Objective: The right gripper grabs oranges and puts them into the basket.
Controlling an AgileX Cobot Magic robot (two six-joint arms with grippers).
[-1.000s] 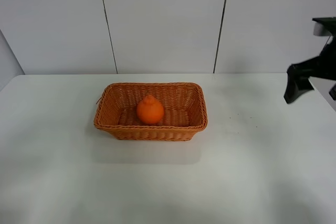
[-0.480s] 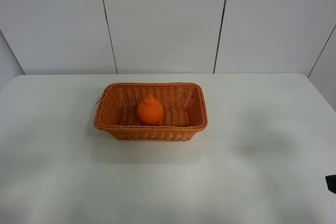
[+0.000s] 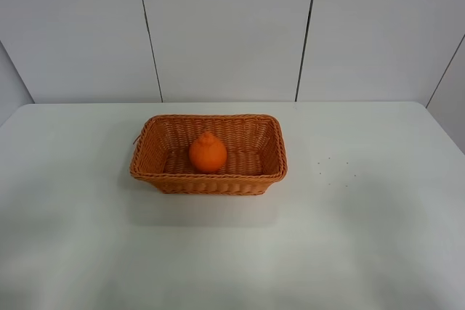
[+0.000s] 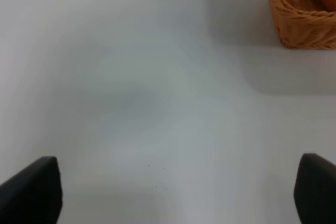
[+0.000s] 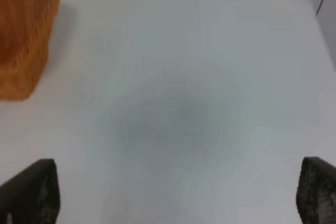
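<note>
We saw the white table (image 3: 349,237) filling the lower part of the high view, with pale wall panels (image 3: 225,30) behind it. The basket (image 3: 208,183) stood on the table, a little left of centre and toward the far side. The orange (image 3: 208,154) sat inside the basket, near its middle, knob upward, close to the near wall.

Neither arm showed in the high view. In the left wrist view the left gripper (image 4: 173,190) hung over bare table with its fingers (image 4: 34,190) wide apart and nothing between them; a corner of the basket and a sliver of the orange showed beyond it. In the right wrist view the right gripper (image 5: 173,192) likewise had its fingers (image 5: 31,190) spread wide and empty, over the table, well apart from the basket. A few dark specks (image 3: 330,168) dotted the table right of the basket.
</note>
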